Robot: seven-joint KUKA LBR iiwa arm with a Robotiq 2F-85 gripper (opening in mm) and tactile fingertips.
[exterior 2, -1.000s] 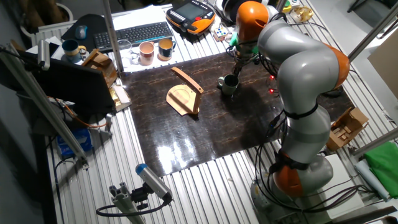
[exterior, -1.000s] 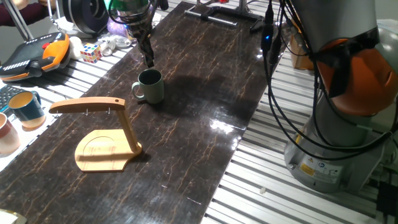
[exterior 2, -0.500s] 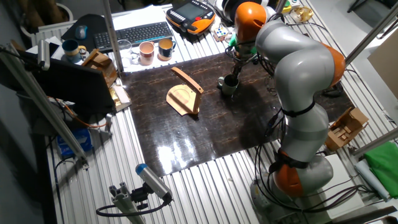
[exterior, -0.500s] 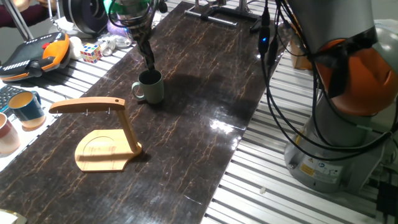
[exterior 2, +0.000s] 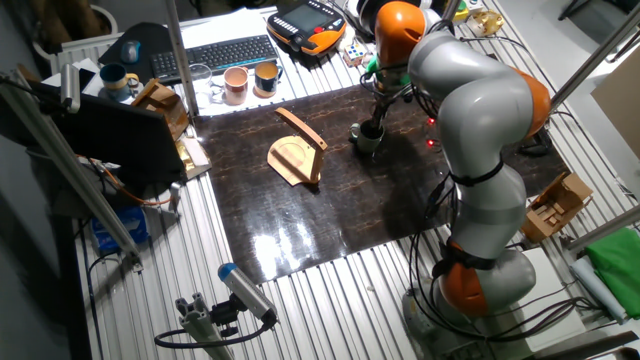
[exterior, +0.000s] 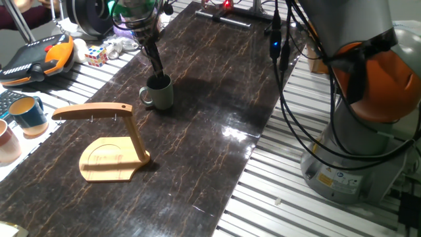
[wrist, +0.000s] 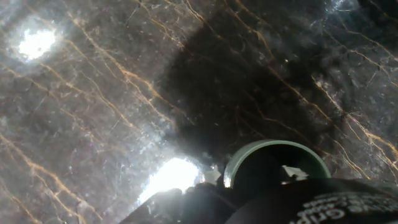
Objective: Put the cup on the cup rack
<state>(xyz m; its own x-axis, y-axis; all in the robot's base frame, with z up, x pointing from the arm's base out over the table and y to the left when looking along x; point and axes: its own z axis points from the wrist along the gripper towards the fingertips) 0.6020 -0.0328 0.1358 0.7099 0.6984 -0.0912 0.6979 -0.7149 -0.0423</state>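
My gripper [exterior: 158, 71] hangs at the rim of the cup [exterior: 158, 91], fingertips at or just inside the mouth; they are spread part open, not closed on the wall. The cup stands upright near the far long edge of the dark mat [exterior: 217, 118], handle toward the cup rack [exterior: 112, 141]. I'd want one finger inside the wall and one outside before squeezing. The mat between cup and rack is bare; clutter lies beyond the far edge.
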